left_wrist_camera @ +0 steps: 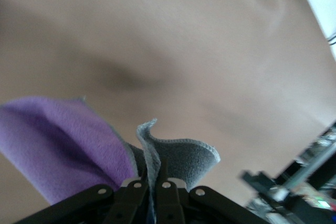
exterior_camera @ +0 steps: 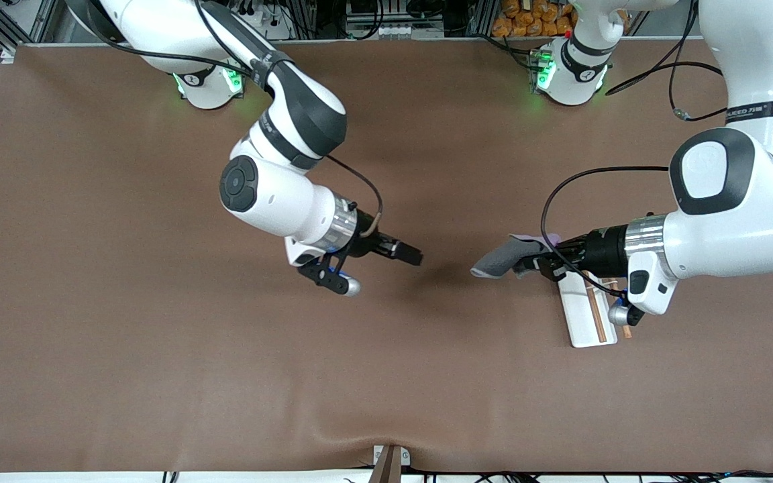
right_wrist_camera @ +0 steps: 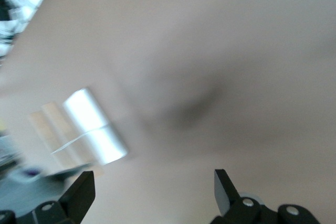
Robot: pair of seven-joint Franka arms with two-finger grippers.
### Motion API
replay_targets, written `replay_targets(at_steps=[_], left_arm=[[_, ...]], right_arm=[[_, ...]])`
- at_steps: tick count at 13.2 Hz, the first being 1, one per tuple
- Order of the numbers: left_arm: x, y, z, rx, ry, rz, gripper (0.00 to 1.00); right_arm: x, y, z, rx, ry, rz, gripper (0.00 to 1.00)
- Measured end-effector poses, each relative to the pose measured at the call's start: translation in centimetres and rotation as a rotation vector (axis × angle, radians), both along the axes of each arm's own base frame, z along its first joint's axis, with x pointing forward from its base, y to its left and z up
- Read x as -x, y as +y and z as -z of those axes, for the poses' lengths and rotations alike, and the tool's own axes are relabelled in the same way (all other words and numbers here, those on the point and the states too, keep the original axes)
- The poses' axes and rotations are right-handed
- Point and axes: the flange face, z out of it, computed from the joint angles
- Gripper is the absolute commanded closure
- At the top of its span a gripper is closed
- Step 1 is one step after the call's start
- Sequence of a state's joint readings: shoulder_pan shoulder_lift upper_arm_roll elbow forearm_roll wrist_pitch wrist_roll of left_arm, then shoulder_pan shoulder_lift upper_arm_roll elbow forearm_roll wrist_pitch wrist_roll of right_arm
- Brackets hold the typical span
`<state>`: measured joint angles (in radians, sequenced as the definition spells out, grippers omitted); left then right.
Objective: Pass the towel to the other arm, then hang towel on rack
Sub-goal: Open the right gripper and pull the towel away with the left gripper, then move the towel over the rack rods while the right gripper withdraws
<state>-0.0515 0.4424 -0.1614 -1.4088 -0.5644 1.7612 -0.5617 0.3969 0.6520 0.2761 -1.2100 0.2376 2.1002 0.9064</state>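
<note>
My left gripper [exterior_camera: 539,259] is shut on the towel [exterior_camera: 498,260] and holds it in the air above the table, beside the rack. The towel's grey face droops toward the right arm, and a purple edge shows on top. In the left wrist view the fingers [left_wrist_camera: 137,188] pinch a fold, with the purple face [left_wrist_camera: 58,140] on one side and the grey face [left_wrist_camera: 186,153] on the other. The rack [exterior_camera: 589,310], a white base with thin brown rods, lies on the table partly under the left wrist. My right gripper [exterior_camera: 405,253] is open and empty over the table's middle, a short gap from the towel; its wrist view [right_wrist_camera: 152,187] shows the blurred rack [right_wrist_camera: 86,129].
The brown table mat [exterior_camera: 158,349] covers the whole surface. Both arm bases stand along the table edge farthest from the front camera. A small bracket [exterior_camera: 390,463] sits at the edge nearest the front camera.
</note>
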Motion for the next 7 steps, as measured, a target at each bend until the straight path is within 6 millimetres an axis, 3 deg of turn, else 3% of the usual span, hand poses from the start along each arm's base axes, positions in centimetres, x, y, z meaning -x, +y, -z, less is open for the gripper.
replay_targets(at_steps=[4, 7], left_arm=[[-0.2, 5.7, 1.5, -0.16, -0.076, 0.194, 1.0], [-0.4, 10.0, 2.0, -0.206, -0.111, 0.287, 1.0]], right_arm=[[-0.5, -4.9, -1.7, 0.224, -0.047, -0.162, 0.0], [-2.5, -11.5, -3.2, 0.27, -0.045, -0.276, 0.0]])
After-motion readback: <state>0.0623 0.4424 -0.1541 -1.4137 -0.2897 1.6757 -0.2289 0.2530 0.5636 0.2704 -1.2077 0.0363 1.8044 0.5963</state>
